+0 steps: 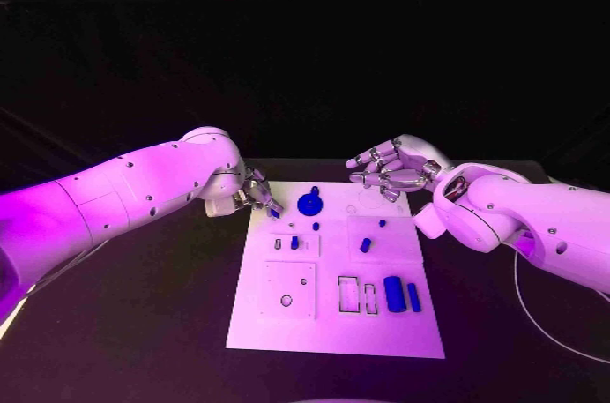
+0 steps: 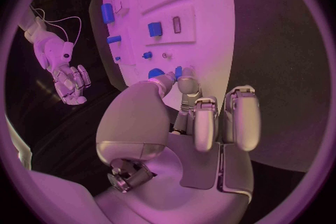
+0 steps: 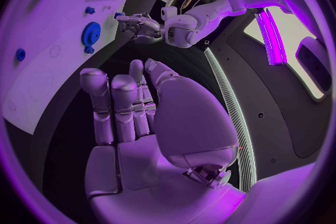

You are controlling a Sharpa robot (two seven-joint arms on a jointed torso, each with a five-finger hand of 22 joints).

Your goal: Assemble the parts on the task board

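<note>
The white task board (image 1: 337,328) lies in the middle of the black table. My left hand (image 1: 252,194) is at the board's far left corner, fingers curled down, and pinches a small blue part (image 1: 273,212) between thumb and fingertip (image 2: 187,83); that part (image 2: 179,71) sits just beside the blue gear (image 1: 310,203). My right hand (image 1: 391,172) hovers over the far right corner, fingers apart and holding nothing; its bare palm (image 3: 178,123) faces the board. Small blue pegs (image 1: 295,242) (image 1: 365,243) stand mid-board. Two blue cylinders (image 1: 394,290) lie near the right side.
Rectangular recesses (image 1: 348,295) and a raised square plate (image 1: 288,288) occupy the board's near half. A thin cable (image 1: 528,288) runs over the table to the right of the board. Dark bare table surrounds the board on all sides.
</note>
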